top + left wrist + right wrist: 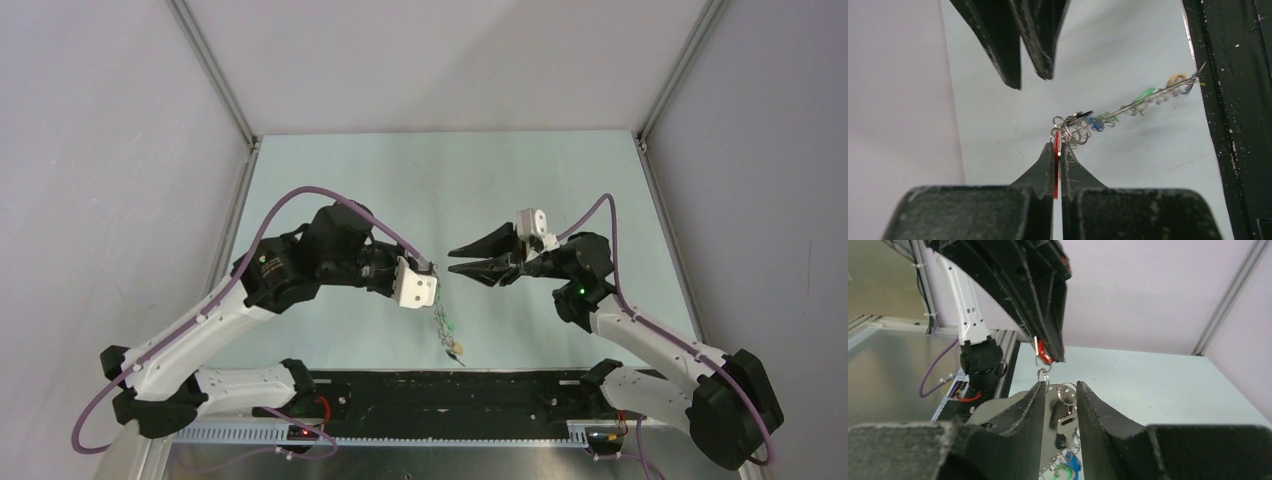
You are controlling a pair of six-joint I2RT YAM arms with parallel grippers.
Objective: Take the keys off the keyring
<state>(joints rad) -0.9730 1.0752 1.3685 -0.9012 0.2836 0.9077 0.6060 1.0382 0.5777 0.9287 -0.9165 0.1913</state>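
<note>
Evidently the left gripper (1058, 150) serves as the holder: its jaws are clamped tight on the red key (1056, 172), pinching the flat plastic head edge-on, and everything else hangs from that one grip. The ring (1123, 109) trails away from the jaws as a thin wire, clear of the table (400, 190). The other keys (1098, 122) are strung along it, with blue and green heads near the cluster of small split loops and a yellow one toward the far end. In the top view the bunch dangles below the left gripper toward the near edge of the table, and I cannot tell whether its lowest end touches the surface.

Holding the bunch in the air this way seems meant to let gravity pull the ring straight and spread the keys, so that a single one can be reached from the side.

The right gripper (1060, 390) faces the left one at about the same height, just beside the hanging cluster. Its jaws stand apart and grip nothing. From its wrist camera, the small loops and a dark key below the red head sit in line with the gap between them.

My guess is that the step in hand is lining up a second grip, so one arm can hold while the other works a key off. No key looks freed yet. The loops are tangled close together, so closing on just one will be fiddly.
</note>
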